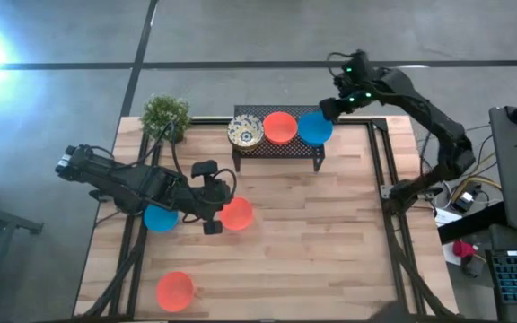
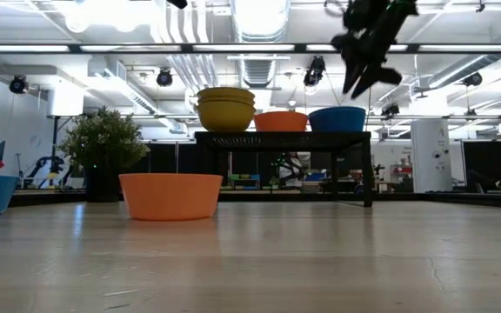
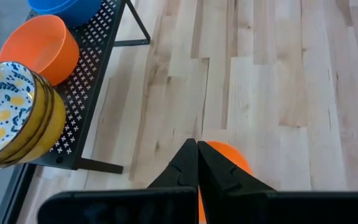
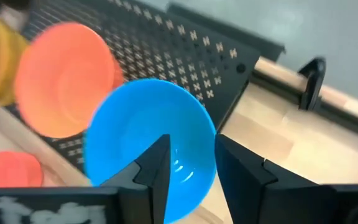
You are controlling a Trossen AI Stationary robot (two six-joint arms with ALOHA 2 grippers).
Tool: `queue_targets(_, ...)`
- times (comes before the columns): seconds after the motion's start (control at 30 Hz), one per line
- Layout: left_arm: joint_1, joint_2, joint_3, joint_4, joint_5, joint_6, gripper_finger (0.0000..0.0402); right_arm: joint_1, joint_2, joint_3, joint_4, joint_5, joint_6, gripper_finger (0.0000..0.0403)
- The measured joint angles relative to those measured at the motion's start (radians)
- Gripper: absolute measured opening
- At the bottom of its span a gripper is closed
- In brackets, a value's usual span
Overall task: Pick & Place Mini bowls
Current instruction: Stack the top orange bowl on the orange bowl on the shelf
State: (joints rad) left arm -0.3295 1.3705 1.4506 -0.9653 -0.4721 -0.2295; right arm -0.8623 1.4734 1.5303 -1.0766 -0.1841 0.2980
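Overhead, right end effector point(image 1: 324, 109) open — blue bowl point(image 1: 315, 128) on rack point(image 1: 276, 146)

The table point(image 1: 330, 224) is made of pale wooden planks with visible grain and a smooth, faintly satin finish. The rack point(image 3: 95, 74), ahead of the left gripper point(image 3: 197, 163), is seen as thin black metal sheet, matt and perforated with small cross-shaped holes, carried on slim black metal legs. The blue bowl point(image 4: 148, 143) just beyond the right gripper point(image 4: 188, 163) is rendered smooth and glossy, with a highlight on its inner wall; a plastic look is given. The orange-red bowl point(image 4: 64, 78) beside it appears smooth and more matt. The patterned bowls point(image 3: 8, 109) are glazed and shiny, like ceramic. Both grippers' fingers point(image 4: 244, 168) are of dark matt plastic-like material.
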Motion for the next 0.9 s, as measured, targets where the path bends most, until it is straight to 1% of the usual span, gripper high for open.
queue_targets(0.17, 0.000, 0.000, 0.000, -0.005, 0.000, -0.062, 0.0000, 0.024, -0.151, 0.000, 0.037, 0.003, -0.031, 0.0114)
queue_targets(0.3, 0.000, 0.000, 0.000, -0.051, 0.000, -0.143, 0.0000, 0.090, -0.276, -0.011, 0.092, 0.003, -0.048, 0.0111)
queue_targets(0.43, 0.000, 0.000, 0.000, -0.090, -0.033, -0.220, 0.0000, 0.205, -0.373, -0.021, 0.108, 0.003, -0.049, 0.0113)
queue_targets(0.57, 0.001, 0.000, 0.000, -0.108, -0.073, -0.272, 0.0000, 0.353, -0.442, -0.057, 0.150, 0.003, -0.072, 0.0111)
queue_targets(0.67, 0.001, 0.000, -0.001, -0.109, -0.080, -0.296, 0.0000, 0.470, -0.473, -0.102, 0.198, 0.006, -0.074, 0.0104)
queue_targets(0.73, 0.001, 0.000, -0.006, -0.109, -0.080, -0.297, 0.0000, 0.542, -0.483, -0.130, 0.224, 0.030, -0.074, 0.0098)
queue_targets(0.83, 0.001, 0.000, -0.023, -0.109, -0.080, -0.298, 0.0000, 0.627, -0.490, -0.167, 0.247, 0.076, -0.074, 0.0090)
queue_targets(0.9, 0.003, 0.000, -0.037, -0.108, -0.080, -0.316, 0.0000, 0.669, -0.487, -0.184, 0.250, 0.083, -0.074, 0.0086)
